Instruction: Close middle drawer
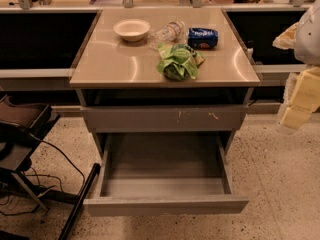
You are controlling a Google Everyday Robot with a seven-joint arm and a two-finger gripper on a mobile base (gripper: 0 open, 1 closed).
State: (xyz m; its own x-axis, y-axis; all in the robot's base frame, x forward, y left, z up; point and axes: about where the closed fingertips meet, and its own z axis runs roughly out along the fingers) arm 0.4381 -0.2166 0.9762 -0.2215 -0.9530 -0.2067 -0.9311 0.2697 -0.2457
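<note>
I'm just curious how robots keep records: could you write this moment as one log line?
middle drawer: pulled out, empty | gripper: far right, apart from drawer | close: pending

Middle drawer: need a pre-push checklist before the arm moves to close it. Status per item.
1. Wide, shallow grey-beige metal middle drawer pulled out and facing the camera: ok.
2. Nothing inside to jam it: ok, no items visible in it.
3. Black slanted bar on the floor clear of the drawer's left front corner: cannot tell, it is very close.
4. Pale gripper lined up on the front panel: not ok, it is at the view's right edge, apart from the drawer.
5. Crumpled green bag out of the drawer's path: ok, it lies wholly on the beige countertop.
</note>
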